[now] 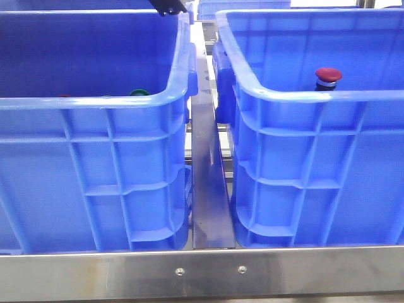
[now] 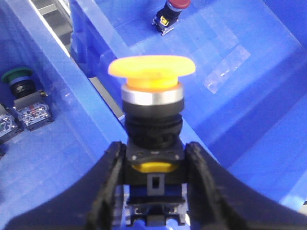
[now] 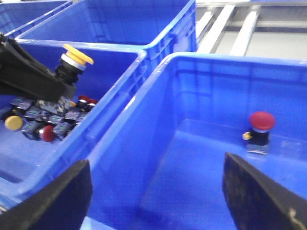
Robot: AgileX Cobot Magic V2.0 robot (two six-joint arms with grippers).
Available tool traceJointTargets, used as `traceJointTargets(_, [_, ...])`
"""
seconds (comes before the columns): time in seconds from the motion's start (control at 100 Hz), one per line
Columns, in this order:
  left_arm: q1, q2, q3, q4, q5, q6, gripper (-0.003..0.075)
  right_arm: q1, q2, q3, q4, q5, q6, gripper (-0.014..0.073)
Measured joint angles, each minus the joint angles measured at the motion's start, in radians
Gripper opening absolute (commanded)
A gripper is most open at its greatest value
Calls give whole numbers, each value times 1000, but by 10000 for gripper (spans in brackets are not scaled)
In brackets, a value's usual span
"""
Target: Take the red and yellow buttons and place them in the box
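Note:
My left gripper [image 2: 154,155] is shut on the dark body of the yellow button [image 2: 151,72], held above the wall between the two blue crates. It also shows in the right wrist view [image 3: 76,56], over the left crate's inner edge. The red button [image 1: 328,77] stands upright on the floor of the right box [image 1: 315,183], and shows in the left wrist view [image 2: 171,9] and the right wrist view [image 3: 259,127]. My right gripper [image 3: 153,201] is open and empty above the near part of the right box [image 3: 158,158].
The left crate [image 1: 95,177] holds a heap of several buttons [image 3: 48,120], among them a green-capped one [image 2: 19,81]. A metal rail [image 1: 211,189] runs between the crates. More blue crates [image 3: 120,19] stand behind.

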Motion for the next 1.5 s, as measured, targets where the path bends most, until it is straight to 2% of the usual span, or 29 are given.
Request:
traceJointTargets(0.34, [0,0,0,0,6,2,-20,0,340,-282,278,205,3,589])
traceJointTargets(0.64, [0,0,0,-2,9,2,-20,0,728,-532,501,422,3,589])
traceJointTargets(0.95, [0,0,0,-2,10,2,-20,0,1035,-714,622,589,6,589])
traceJointTargets(1.25, [0,0,0,-6,12,2,-20,31,1079,-743,637,649,6,585])
traceJointTargets(1.33, [0,0,0,-8,12,2,-20,39,1079,-743,637,656,6,535])
traceJointTargets(1.5, [0,0,0,-17,12,2,-13,41,1081,-743,629,655,6,291])
